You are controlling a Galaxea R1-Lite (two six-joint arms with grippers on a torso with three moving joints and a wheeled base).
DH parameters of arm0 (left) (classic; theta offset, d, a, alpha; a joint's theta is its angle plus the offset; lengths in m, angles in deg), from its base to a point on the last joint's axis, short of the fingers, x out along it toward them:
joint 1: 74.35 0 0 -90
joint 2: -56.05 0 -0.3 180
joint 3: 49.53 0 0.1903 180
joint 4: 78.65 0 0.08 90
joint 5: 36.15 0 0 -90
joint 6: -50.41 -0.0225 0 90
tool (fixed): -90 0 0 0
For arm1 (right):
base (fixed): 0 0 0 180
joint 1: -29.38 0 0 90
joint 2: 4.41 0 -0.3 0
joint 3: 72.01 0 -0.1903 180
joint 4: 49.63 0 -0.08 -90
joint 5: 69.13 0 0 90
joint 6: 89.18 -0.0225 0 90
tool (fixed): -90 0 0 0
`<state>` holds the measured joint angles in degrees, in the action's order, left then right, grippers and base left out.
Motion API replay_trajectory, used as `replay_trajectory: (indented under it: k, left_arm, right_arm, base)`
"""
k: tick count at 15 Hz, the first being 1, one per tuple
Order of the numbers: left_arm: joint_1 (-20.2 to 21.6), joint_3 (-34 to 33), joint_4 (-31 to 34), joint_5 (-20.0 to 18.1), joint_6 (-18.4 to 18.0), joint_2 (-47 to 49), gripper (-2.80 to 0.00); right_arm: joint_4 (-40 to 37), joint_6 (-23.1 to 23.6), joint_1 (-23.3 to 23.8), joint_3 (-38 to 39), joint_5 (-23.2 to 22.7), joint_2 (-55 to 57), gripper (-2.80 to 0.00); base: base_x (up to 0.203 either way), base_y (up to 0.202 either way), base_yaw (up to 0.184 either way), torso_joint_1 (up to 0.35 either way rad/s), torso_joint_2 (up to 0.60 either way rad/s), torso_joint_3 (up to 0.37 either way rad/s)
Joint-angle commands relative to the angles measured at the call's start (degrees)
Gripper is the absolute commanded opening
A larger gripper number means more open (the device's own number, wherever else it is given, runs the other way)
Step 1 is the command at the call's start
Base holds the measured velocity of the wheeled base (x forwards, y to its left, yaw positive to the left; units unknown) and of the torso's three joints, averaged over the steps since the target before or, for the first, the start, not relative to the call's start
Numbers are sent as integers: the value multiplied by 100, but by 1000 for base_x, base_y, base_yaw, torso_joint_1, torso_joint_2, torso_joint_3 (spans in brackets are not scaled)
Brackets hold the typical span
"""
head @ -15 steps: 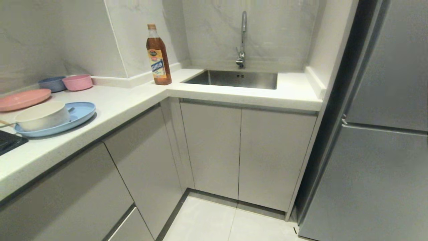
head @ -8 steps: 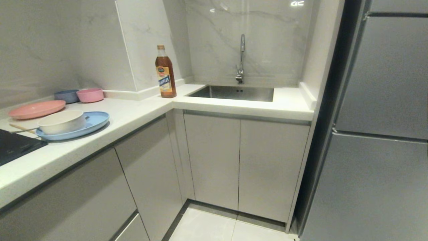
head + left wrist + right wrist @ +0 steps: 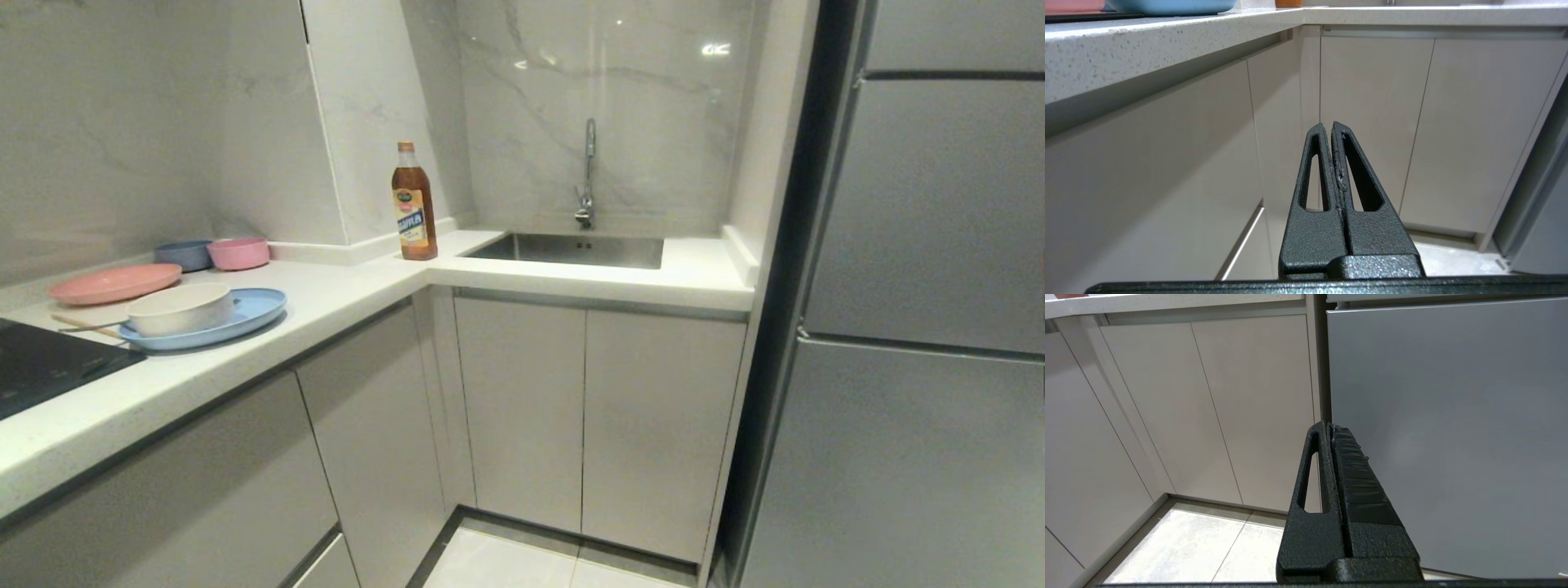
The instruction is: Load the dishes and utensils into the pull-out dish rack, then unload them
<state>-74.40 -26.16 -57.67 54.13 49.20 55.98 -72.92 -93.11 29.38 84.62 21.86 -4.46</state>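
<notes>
At the far left of the head view a black cooktop (image 3: 49, 367) sits flush in the white counter (image 3: 343, 286). Just past it the light-blue plate (image 3: 257, 309) lies flat on the counter with the cream-white bowl (image 3: 180, 308) standing upright on it. Behind the bowl's left side the steel spoon (image 3: 102, 327) and the pale chopsticks (image 3: 77, 322) poke out toward the cooktop; only their handle ends show, and whether they rest on the plate's rim is too small to tell. Beyond the plate a pink plate (image 3: 114, 283) lies flat, and behind it 2 small bowls stand side by side at the wall, a grey-blue bowl (image 3: 184, 254) and a pink bowl (image 3: 238, 253). At the counter's inner corner an amber bottle (image 3: 414, 204) stands upright beside the steel sink (image 3: 571, 249), with a chrome faucet (image 3: 587, 175) rising behind the basin. Below the counter every grey cabinet front (image 3: 522, 408) is closed, so the pull-out dish rack is not seen. A tall grey fridge (image 3: 922, 327) fills the right side. Neither arm enters the head view. In its own wrist view the left pincer (image 3: 1329, 126) is clenched on nothing, held low below the counter edge and aimed at the corner cabinets. The right pincer (image 3: 1327, 426) is likewise clenched and empty, low above the tiled floor (image 3: 1208, 547), pointing at the seam between the cabinets and the fridge.
</notes>
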Motion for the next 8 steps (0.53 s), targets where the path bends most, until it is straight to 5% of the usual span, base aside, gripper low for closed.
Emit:
replay_trajectory:
  k: [1,8]
  left_arm:
    - [0,-105,-3,11,56,-1,-280]
    - [-2,-105,-7,69,226,-1,-280]
  right_arm:
    - [1,-2,0,0,2,5,-280]
    - [1,-2,0,0,-2,5,-280]
  base:
    - [0,0,0,0,0,0]
    - [0,0,0,0,0,0]
